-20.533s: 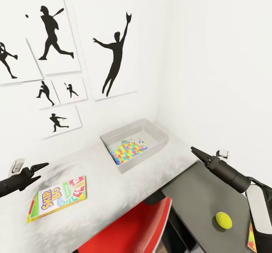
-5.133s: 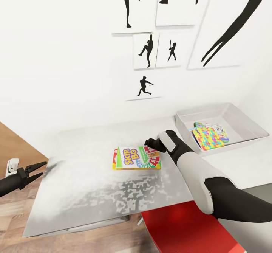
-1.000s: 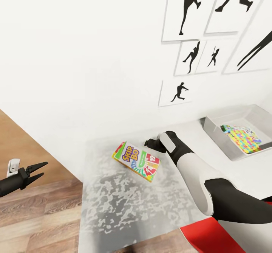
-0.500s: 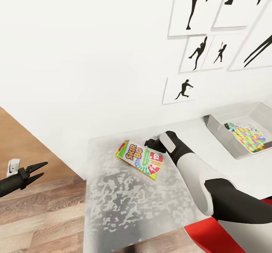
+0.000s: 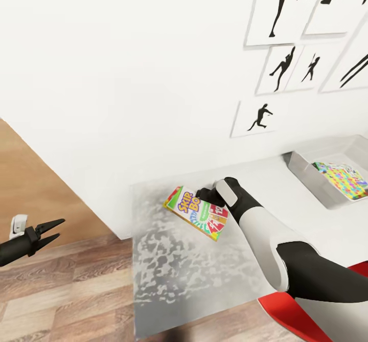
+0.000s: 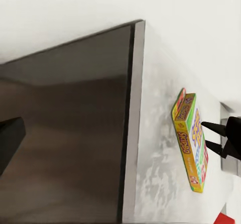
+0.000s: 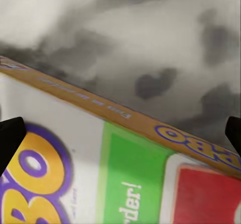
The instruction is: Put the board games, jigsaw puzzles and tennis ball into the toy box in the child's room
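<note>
Game box [image 5: 198,212] on table, R jaws open.

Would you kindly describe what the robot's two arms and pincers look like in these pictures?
The right arm has a glossy white forearm shell, black upper section and black wrist with a white panel. The left pincer is black with two slim pointed fingers and a small white block behind. The right pincer is likewise black and pointed.

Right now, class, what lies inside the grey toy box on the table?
Inside the toy box lies a jigsaw puzzle, with a printed box edge beside it. Anything beneath them is covered, and the frame crops the bin.
</note>
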Motion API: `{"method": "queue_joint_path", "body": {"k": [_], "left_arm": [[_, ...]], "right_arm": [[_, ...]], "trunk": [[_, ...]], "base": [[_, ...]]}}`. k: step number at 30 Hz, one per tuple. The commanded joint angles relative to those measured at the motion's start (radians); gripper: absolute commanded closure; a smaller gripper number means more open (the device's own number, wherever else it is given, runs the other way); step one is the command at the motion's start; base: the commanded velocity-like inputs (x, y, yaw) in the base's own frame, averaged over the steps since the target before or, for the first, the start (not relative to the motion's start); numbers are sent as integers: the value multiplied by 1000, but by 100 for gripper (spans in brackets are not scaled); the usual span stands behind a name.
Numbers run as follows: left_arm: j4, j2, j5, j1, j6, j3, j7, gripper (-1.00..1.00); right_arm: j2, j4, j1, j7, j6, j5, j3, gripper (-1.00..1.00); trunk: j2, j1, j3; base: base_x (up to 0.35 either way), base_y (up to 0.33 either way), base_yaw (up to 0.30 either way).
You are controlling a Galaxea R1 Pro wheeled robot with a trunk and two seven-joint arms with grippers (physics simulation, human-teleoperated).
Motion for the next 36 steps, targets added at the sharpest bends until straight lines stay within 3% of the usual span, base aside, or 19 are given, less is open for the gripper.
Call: {"method": "queue_joint_path", "body": {"k": [1,15,36], "left_arm": [[0,0,-2,-1,4,1,-5,-100],[0,0,-2,-1,4,1,-5,-100],[0,-1,-2,-1,3,-1,-5,-100]], "right_arm": [[0,-1,-1,-10,2,-11,4,-100],[-7,0,-1,-10,2,-11,4,-100],[-9,0,-1,-10,2,-11,4,-100]], "trunk": [[-2,0,-2],[-2,0,-2],[-2,0,-2]], "base": [[-34,156,0],[-73,49,0],[-55,181,0]]}}
